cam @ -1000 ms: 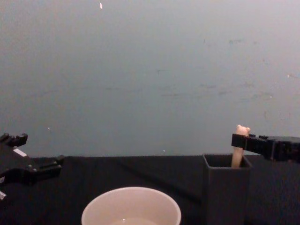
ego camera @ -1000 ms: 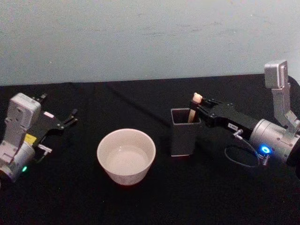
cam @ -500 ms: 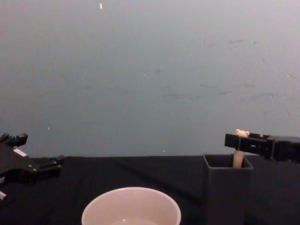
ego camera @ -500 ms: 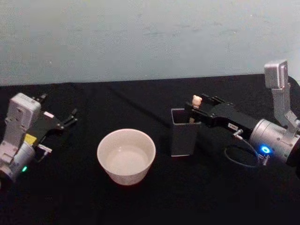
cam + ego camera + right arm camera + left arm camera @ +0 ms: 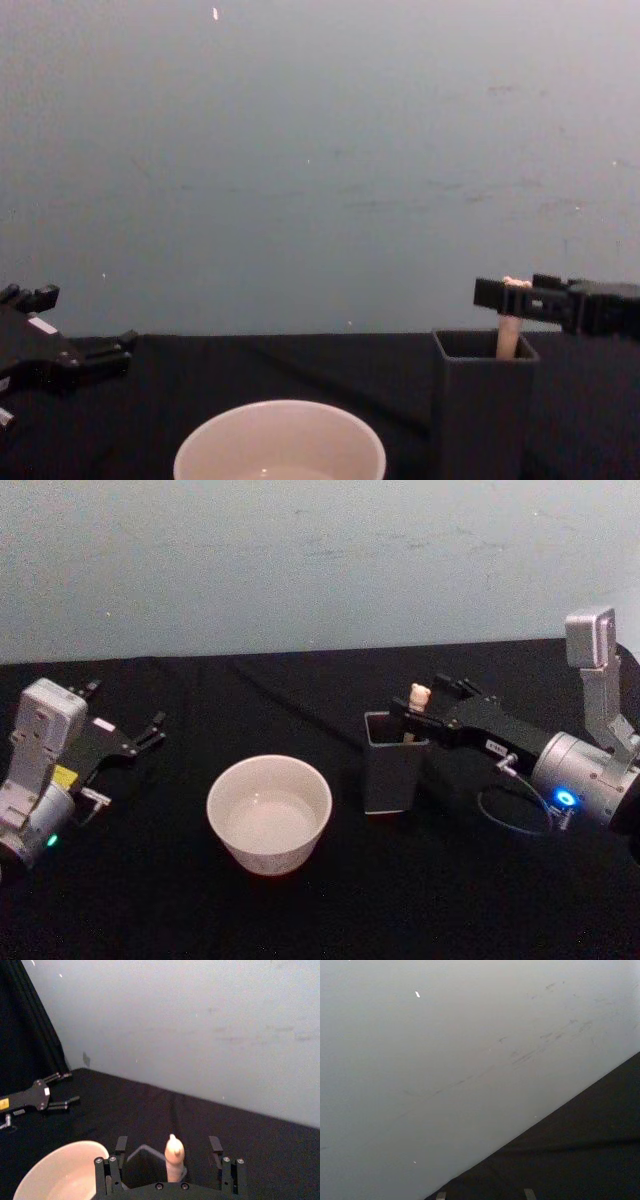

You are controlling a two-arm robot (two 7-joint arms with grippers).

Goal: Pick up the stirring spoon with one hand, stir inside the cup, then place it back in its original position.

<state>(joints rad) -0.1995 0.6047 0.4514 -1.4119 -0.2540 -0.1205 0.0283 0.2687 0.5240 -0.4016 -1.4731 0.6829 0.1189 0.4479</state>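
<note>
The stirring spoon (image 5: 419, 702) stands upright in the dark grey square holder (image 5: 392, 768), its original position, with only the beige bear-head handle (image 5: 174, 1157) above the rim. My right gripper (image 5: 168, 1144) is open, one finger on each side of the handle and clear of it; from the chest it hangs level with the handle top (image 5: 515, 292). The white cup (image 5: 269, 813) stands left of the holder, holding a little clear liquid. My left gripper (image 5: 152, 730) rests open at the far left of the table.
A black cloth (image 5: 330, 910) covers the table and a plain pale wall (image 5: 320, 150) rises behind it. A thin dark crease (image 5: 290, 708) runs across the cloth behind the cup and the holder.
The spoon has gone down deeper into the holder. My right gripper let go and spread its fingers. The left arm has not moved.
</note>
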